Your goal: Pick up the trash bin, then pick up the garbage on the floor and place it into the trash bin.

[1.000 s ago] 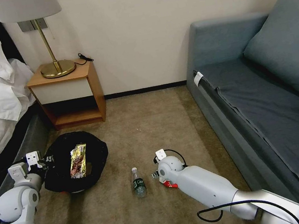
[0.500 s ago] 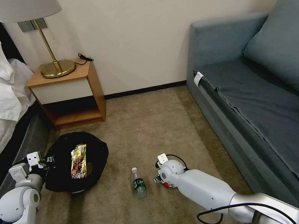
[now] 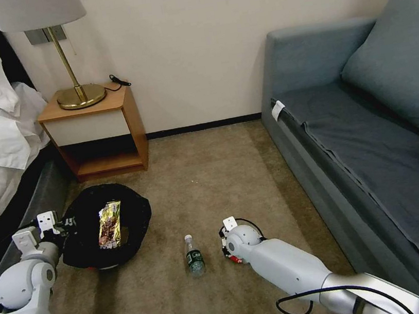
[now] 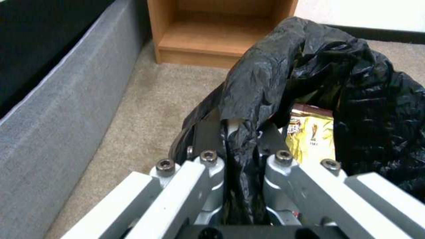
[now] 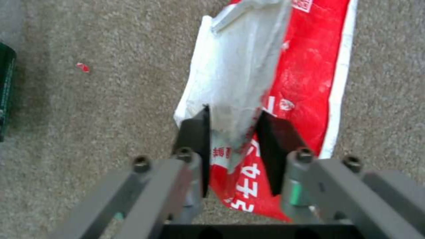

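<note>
Carpeted bedroom floor [image 3: 212, 177]: my left gripper [image 4: 241, 139] pinches the trash bin [image 3: 106, 226] liner, gold-brown wrapper [image 3: 110, 225] already inside. My right gripper [image 5: 232, 142], jaws part-open, straddles the red-and-white packet [image 5: 283, 83], not yet clamped; the plastic bottle [image 3: 194, 256] remains beside it.

Carpet [image 3: 212, 177]: bottle [image 3: 194, 256], packet [image 5: 305, 83].

left claw [image 4: 241, 139] clamped, right claw [image 5: 232, 132] parted, low
</note>
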{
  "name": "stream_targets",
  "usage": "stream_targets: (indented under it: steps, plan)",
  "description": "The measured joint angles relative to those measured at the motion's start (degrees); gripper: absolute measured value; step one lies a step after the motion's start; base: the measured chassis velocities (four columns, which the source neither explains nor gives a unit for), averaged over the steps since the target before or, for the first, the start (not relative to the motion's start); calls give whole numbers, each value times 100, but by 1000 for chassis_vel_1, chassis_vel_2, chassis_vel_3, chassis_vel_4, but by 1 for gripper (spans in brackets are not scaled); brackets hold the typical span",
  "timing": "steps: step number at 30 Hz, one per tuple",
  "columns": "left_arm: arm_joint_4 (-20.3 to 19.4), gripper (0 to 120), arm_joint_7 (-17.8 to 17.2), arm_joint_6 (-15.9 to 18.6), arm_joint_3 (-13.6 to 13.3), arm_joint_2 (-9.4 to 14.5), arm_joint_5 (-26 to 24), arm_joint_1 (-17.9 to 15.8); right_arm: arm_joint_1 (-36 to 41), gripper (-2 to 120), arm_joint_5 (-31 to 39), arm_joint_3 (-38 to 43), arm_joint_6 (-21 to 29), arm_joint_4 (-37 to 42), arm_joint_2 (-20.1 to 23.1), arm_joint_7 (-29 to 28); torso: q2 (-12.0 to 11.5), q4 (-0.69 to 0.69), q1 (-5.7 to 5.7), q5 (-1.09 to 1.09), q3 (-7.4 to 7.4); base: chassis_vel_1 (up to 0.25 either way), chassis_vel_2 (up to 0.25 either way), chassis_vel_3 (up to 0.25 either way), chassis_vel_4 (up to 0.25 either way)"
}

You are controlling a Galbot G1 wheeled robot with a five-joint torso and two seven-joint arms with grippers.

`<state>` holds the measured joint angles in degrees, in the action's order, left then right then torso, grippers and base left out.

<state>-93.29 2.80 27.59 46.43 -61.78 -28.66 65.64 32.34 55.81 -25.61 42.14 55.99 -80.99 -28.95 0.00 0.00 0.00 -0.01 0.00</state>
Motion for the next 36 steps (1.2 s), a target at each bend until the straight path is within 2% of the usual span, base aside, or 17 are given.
stream_targets:
  steps: [1,2,4,16,22,29,36]
  plan:
    - [2,7,3,-2,1,9,-8,0,1,10,-8,1,0,0,0,2,0,0,0,0,0,0,0,0,0]
    - [2,7,6,-4,2,12,-13,0,0,5,-10,3,0,0,0,4,0,0,0,0,0,0,0,0,0]
    - [3,7,10,-6,3,14,-17,0,0,0,-17,14,0,0,-5,8,0,0,0,0,0,0,0,0,0]
    - [-22,7,34,-9,1,13,-20,12,-190,0,-112,133,0,134,-3,118,0,0,0,0,0,0,0,0,0]
    - [-74,7,43,7,-16,24,-20,10,-485,0,-303,171,-144,402,35,459,0,0,0,0,0,0,0,0,0]
    - [-136,7,76,47,-62,26,-69,-18,-1136,0,-217,5,-521,968,22,750,0,0,0,0,0,0,0,0,0]
    - [-149,7,83,69,-100,2,-94,-46,-1618,0,49,-404,-1232,1415,-269,1014,0,1,0,0,0,0,0,0,0]
